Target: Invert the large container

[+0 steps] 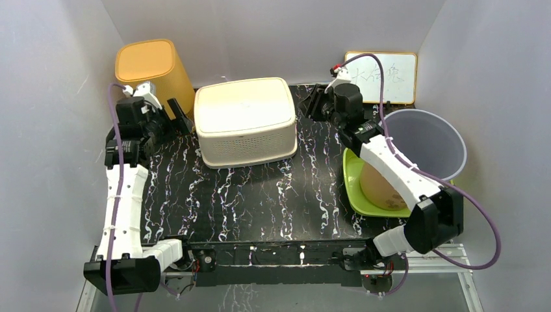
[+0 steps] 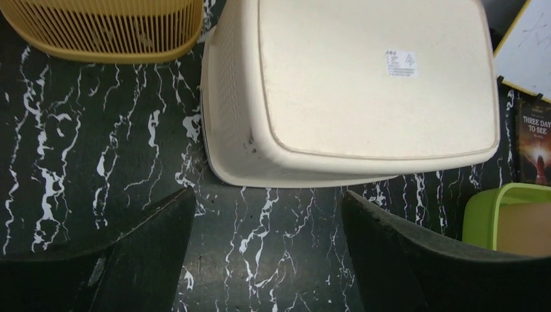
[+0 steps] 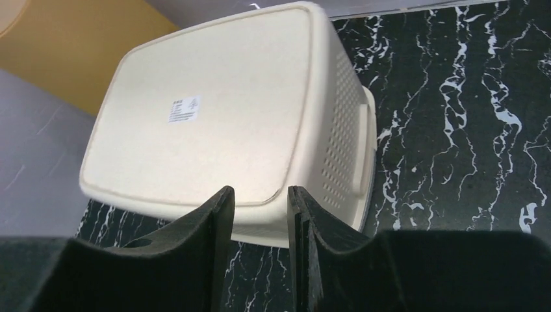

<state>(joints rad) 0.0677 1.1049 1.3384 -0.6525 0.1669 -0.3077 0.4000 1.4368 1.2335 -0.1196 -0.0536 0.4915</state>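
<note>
Wide black marbled counter point(image 1: 260, 208) in shot, and right in its far middle sits the large container point(image 1: 245, 120): cream, perforated walls, already flipped, flat base up and rim down on the counter. Well off to the container's right stands a grey bucket point(image 1: 449, 151), open mouth up. Just behind the container's left corner, the orange bin point(image 1: 151, 68), slatted sides, close to the cream wall but whether it is touching is hard to call. Right of the container and nearer the arms, a green tray point(image 1: 354, 185) sits flat under the bucket with something tan and round in it. Behind the container's right corner, a whiteboard point(image 1: 390, 78) props against the back wall.

Now the arms. Left tool point(image 2: 266, 201) hangs beside the container's left end, fingers spread wide, nothing between them, clear of the wall. Right tool point(image 3: 258, 195) hovers off the container's right end, fingers drawn almost together with only a slim gap, pinching nothing.

Small stuff: a dark book point(image 2: 534, 146) lies right of the container, and a white sticker point(image 2: 399, 63) sits on the container's upturned base.
</note>
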